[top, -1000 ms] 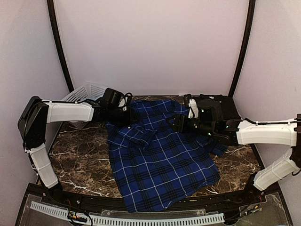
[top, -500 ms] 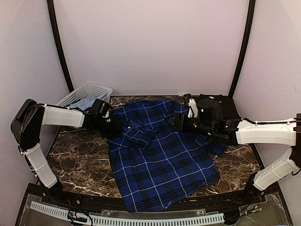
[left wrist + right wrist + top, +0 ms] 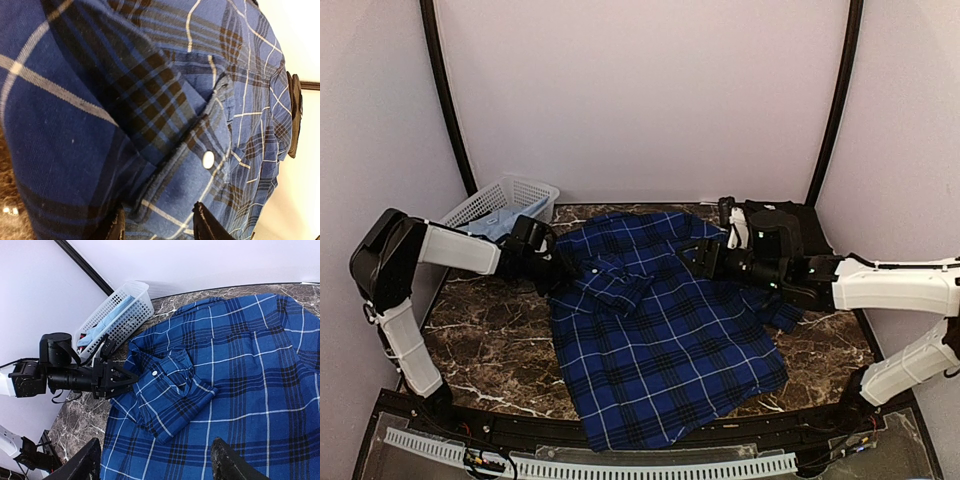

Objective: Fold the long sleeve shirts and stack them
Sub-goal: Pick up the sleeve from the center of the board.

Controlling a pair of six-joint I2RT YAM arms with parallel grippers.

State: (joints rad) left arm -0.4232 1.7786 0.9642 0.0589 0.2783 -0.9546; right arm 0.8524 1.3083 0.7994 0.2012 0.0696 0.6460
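The blue plaid shirt (image 3: 665, 335) lies spread on the marble table (image 3: 490, 340), with one sleeve folded in so its cuff (image 3: 167, 372) rests on the chest. My left gripper (image 3: 568, 274) sits low at the shirt's left edge. Its fingers (image 3: 207, 226) stand apart with the buttoned cuff (image 3: 200, 165) lying loose just ahead of them. My right gripper (image 3: 155, 467) hovers open above the shirt's upper right part, holding nothing. The black shirt (image 3: 808, 222) lies at the back right, partly hidden behind the right arm.
A white lattice basket (image 3: 505, 200) holding light-blue cloth (image 3: 107, 320) stands at the back left corner, close behind the left arm. Bare marble shows left of the shirt and at the front right (image 3: 830, 350).
My left gripper opened, let go of the sleeve cuff, and drew back left and down to the shirt's edge. The right gripper opened a little wider and shifted slightly.
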